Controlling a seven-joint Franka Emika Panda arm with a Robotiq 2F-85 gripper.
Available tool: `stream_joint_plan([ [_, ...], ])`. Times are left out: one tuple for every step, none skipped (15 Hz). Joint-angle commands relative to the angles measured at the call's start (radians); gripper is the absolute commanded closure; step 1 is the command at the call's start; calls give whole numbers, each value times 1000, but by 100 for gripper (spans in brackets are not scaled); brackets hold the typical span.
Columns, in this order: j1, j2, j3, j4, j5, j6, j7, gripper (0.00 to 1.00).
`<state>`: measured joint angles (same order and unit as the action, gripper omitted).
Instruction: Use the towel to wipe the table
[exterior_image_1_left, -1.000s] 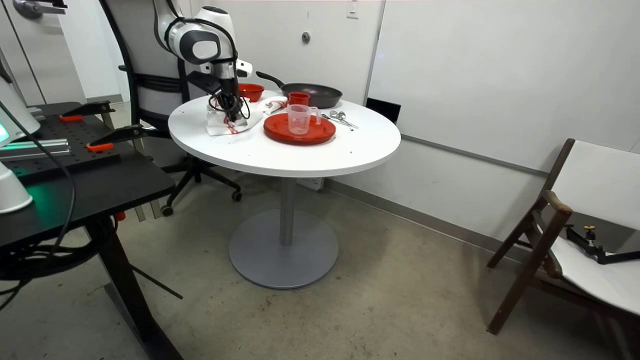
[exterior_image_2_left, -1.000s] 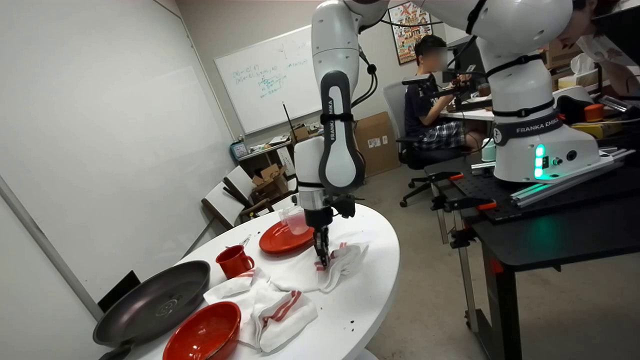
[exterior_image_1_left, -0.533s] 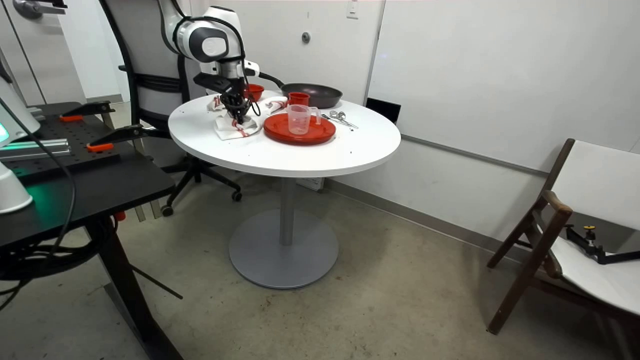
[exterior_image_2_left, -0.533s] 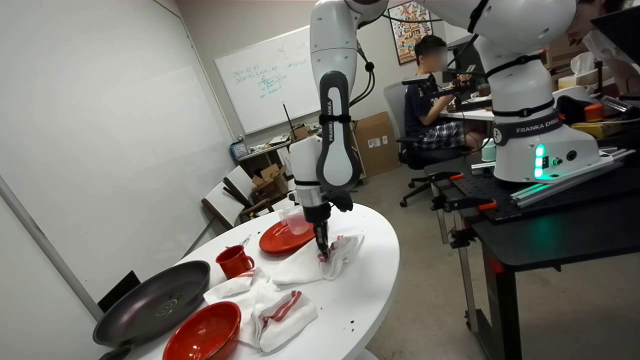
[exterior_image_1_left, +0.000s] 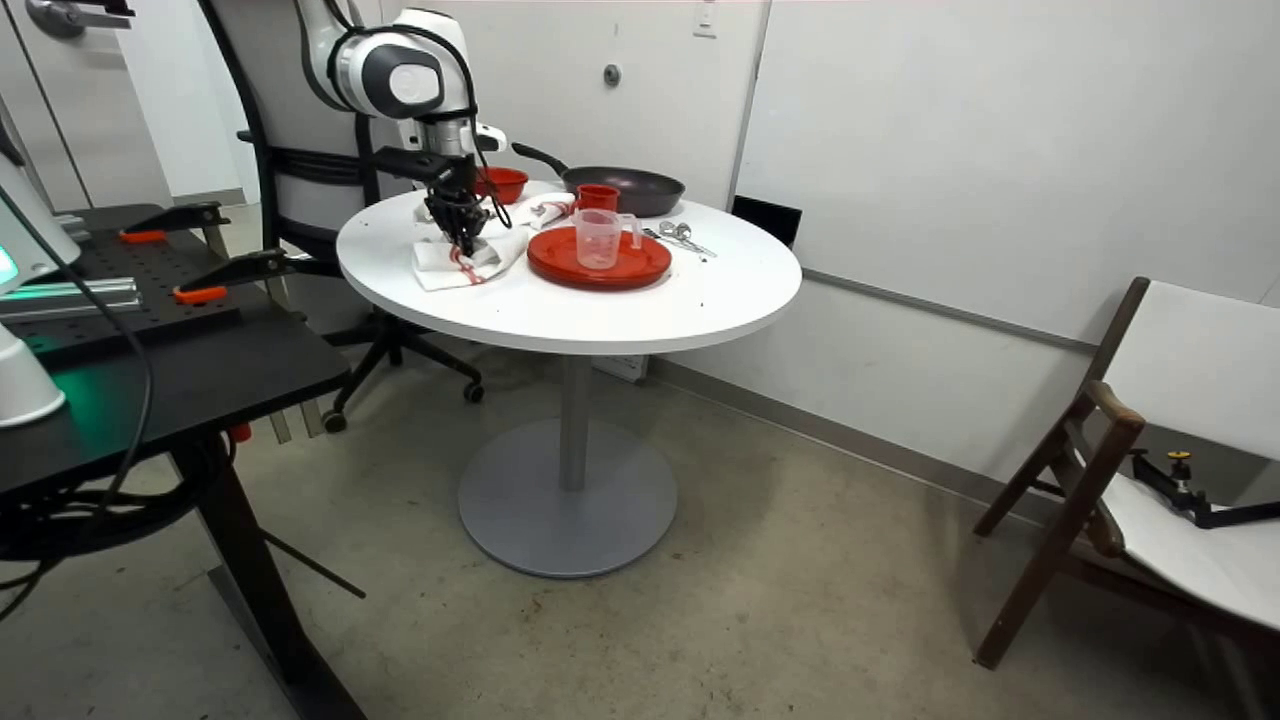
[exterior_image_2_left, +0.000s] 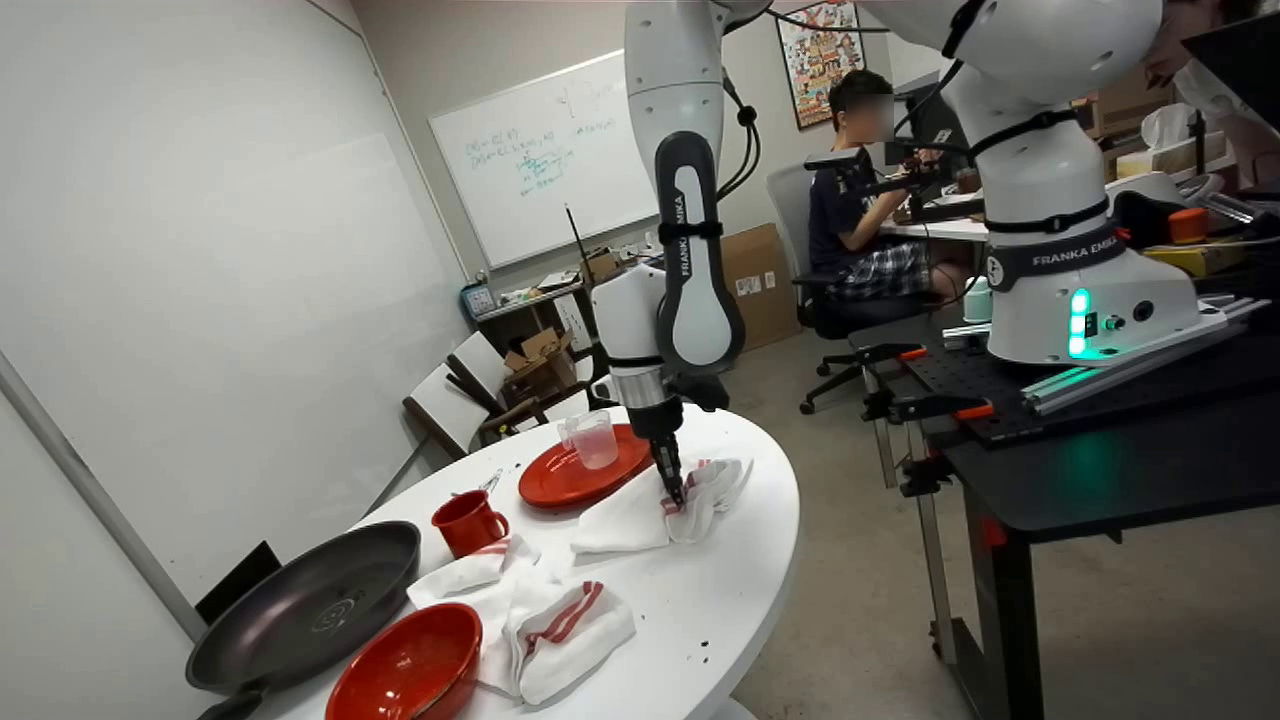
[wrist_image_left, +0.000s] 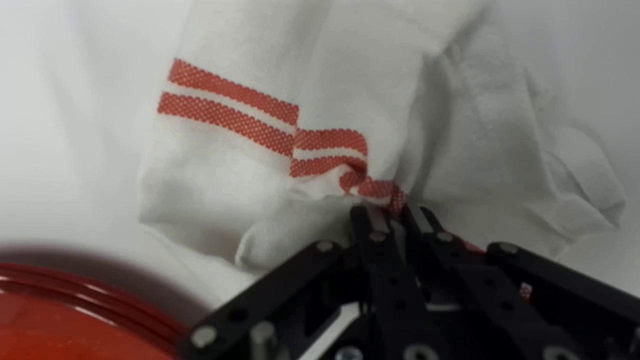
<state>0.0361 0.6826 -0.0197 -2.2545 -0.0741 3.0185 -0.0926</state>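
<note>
A white towel with red stripes lies bunched on the round white table. It shows in both exterior views. My gripper points down and is shut on a striped fold of this towel, with cloth pinched between the fingertips. In both exterior views the gripper is low at the table surface, beside the red plate. The cloth under the fingers is visible in the wrist view. Small dark crumbs lie on the table near its edge.
A red plate with a clear measuring cup stands close to the towel. A second striped towel, a red mug, a red bowl, a black pan and metal spoons are also on the table.
My gripper first slid the towel toward the plate, then back away from it, and it sits nearer the table's front edge in an exterior view. The other items have not moved.
</note>
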Motion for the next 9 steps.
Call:
stream_joint_plan([
  [29, -35, 0, -78, 0, -9, 33, 97],
  [30, -40, 6, -89, 4, -9, 37, 97],
  [29, -43, 17, -98, 10, -7, 43, 97],
  [22, -44, 32, -108, 18, -3, 47, 97],
  [17, -46, 45, -118, 28, -3, 56, 97],
  [12, -47, 55, -125, 37, -2, 64, 97],
  [11, -49, 60, -132, 43, -3, 72, 97],
  [10, -51, 64, -137, 52, -2, 82, 97],
  [6, -50, 71, -139, 63, 2, 90, 97],
])
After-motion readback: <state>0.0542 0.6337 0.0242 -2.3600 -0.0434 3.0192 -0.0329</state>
